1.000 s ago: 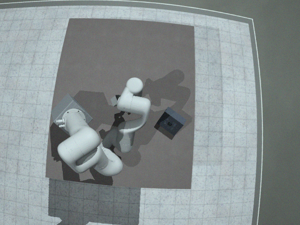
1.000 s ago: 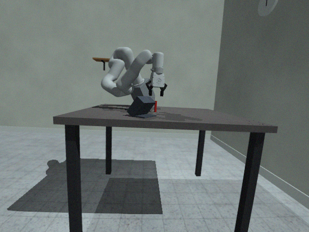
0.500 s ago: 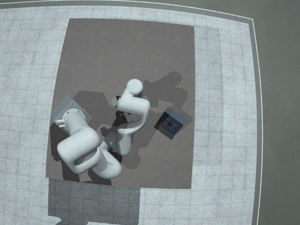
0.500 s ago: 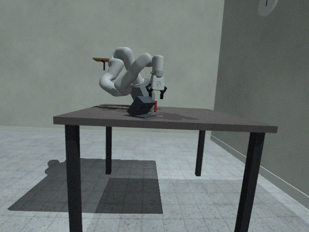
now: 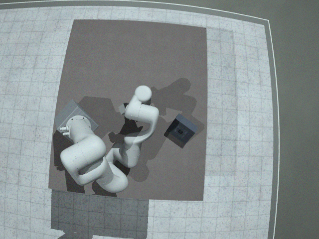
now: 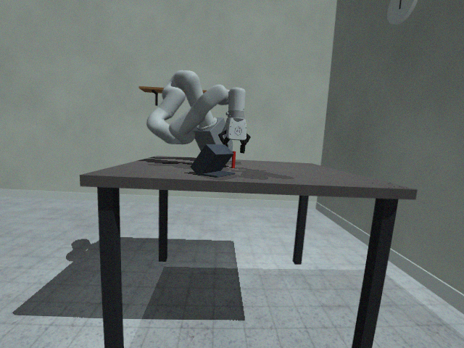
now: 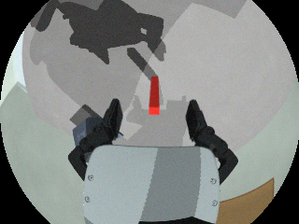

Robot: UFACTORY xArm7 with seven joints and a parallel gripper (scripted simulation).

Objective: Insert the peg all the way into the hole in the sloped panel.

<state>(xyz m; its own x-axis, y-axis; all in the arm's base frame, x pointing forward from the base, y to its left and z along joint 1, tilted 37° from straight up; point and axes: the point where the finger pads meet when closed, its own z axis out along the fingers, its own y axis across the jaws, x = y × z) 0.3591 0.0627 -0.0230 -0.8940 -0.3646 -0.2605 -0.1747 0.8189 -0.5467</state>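
Note:
A red peg (image 6: 233,159) (image 7: 153,96) stands upright on the brown table (image 5: 128,51) (image 6: 318,181). My gripper (image 6: 235,146) (image 7: 154,107) is open and empty. It hangs just above the peg, pointing down, with a finger on either side of the peg's top and not touching it. The dark blue block with the sloped panel (image 5: 186,133) (image 6: 210,159) sits on the table beside the peg, and its small square hole (image 5: 180,131) faces up. In the overhead view the arm hides the peg and the gripper. A corner of the block (image 7: 86,130) shows beside the left finger in the wrist view.
The arm's grey base mount (image 5: 64,113) stands at the table's left edge, and the folded white arm (image 5: 84,154) takes up the near left part. A wooden wall shelf (image 6: 149,88) hangs behind the arm. The table's right edge is close to the block.

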